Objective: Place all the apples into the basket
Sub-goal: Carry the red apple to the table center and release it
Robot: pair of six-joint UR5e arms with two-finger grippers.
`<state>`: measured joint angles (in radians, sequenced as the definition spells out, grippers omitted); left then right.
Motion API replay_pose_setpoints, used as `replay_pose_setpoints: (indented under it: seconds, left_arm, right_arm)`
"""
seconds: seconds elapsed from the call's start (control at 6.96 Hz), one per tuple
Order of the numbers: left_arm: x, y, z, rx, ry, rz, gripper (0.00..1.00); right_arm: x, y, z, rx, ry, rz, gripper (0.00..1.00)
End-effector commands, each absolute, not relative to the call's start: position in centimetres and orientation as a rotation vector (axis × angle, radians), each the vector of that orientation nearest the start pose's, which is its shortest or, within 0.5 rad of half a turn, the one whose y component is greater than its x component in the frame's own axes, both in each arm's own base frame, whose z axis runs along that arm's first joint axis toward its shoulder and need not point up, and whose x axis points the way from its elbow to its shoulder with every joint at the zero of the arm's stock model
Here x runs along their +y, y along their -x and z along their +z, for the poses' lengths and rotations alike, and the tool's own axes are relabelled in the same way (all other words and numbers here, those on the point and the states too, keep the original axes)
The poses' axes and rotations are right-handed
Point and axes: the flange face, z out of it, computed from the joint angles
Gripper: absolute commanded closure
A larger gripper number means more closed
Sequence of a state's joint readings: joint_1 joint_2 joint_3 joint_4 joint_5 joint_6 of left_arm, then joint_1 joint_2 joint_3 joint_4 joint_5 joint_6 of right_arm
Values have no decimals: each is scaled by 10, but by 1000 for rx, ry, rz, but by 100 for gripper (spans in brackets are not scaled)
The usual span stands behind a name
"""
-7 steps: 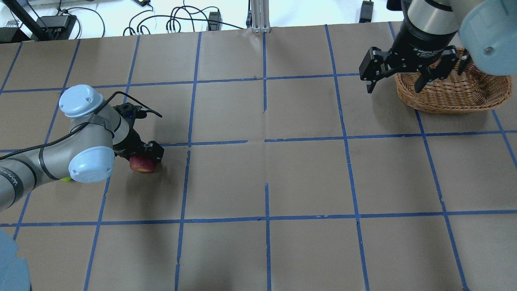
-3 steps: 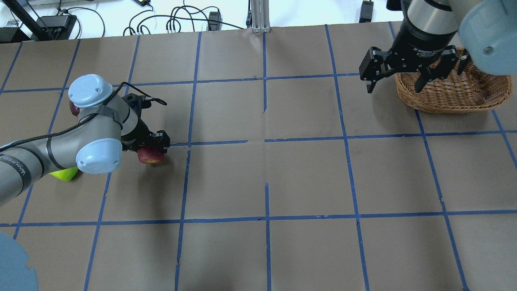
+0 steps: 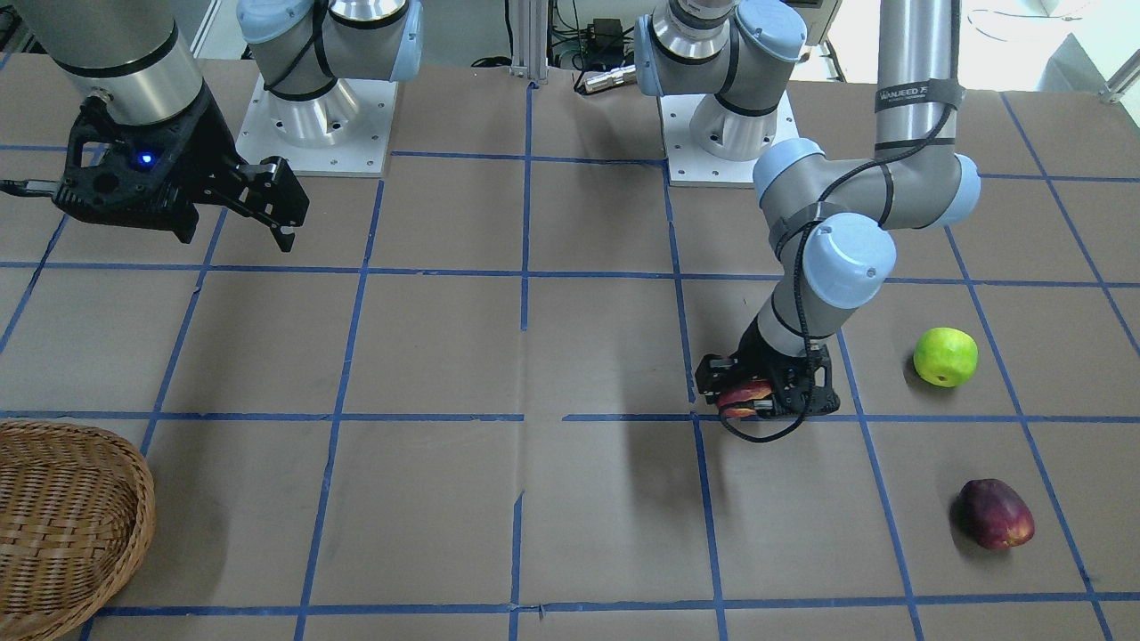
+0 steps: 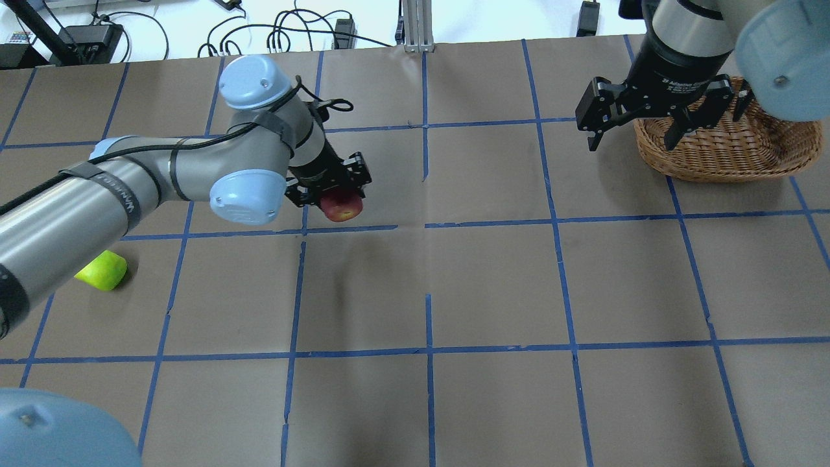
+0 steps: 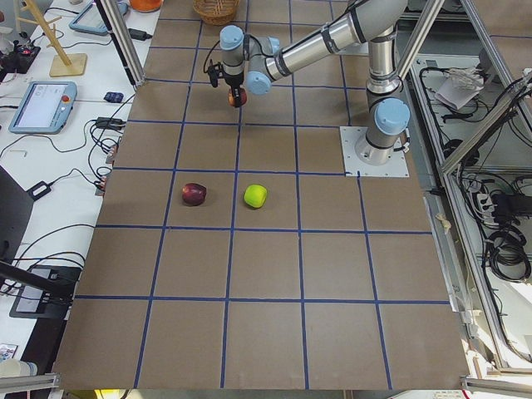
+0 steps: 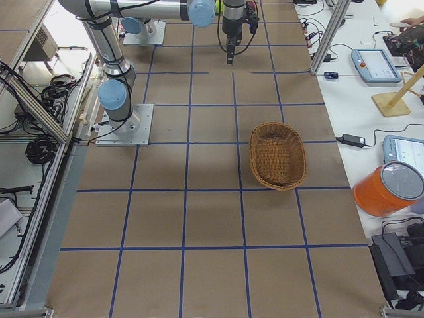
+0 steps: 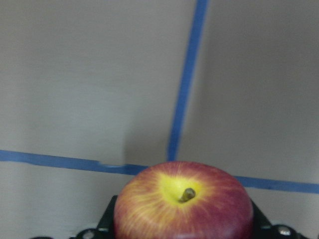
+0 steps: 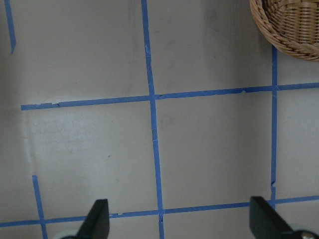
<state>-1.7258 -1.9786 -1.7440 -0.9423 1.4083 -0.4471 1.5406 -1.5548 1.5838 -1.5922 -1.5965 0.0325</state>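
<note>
My left gripper [image 4: 340, 194] is shut on the red apple with a yellow patch [image 4: 342, 207] and holds it above the table left of centre; the apple fills the bottom of the left wrist view [image 7: 183, 204]. The lime green apple [image 4: 102, 270] lies on the table at the left, but at the right in the front view [image 3: 945, 356]. The dark maroon apple [image 3: 995, 514] lies beyond it; the left arm hides it in the overhead view. The wicker basket [image 4: 733, 152] stands at the far right. My right gripper [image 4: 639, 130] is open and empty, high beside the basket's left rim.
The table is brown paper with a blue tape grid [image 4: 426, 224]. Cables and power bricks [image 4: 285, 35] lie past the far edge. The two arm bases [image 3: 726, 133] stand on the robot's side of the table.
My left gripper has carried the red apple up and to the right, towards the table's middle. The green apple is now uncovered. The right arm has stayed in place.
</note>
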Motion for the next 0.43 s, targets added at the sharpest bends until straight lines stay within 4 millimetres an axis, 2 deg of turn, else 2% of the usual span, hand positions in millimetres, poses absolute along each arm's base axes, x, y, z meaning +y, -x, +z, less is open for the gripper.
replay_pose_setpoints:
  seconds: [0.0, 0.14, 0.29]
  left_arm:
    - [-573, 333, 206, 3284, 565, 109, 72]
    - [-569, 340, 191, 3280, 529, 131, 63]
    - [-567, 341, 192, 3286, 496, 129, 1]
  right_arm:
    - [-496, -115, 457, 3166, -99, 61, 0]
    - [-497, -117, 462, 3158, -101, 34, 0]
    - [-500, -117, 458, 3164, -107, 12, 0]
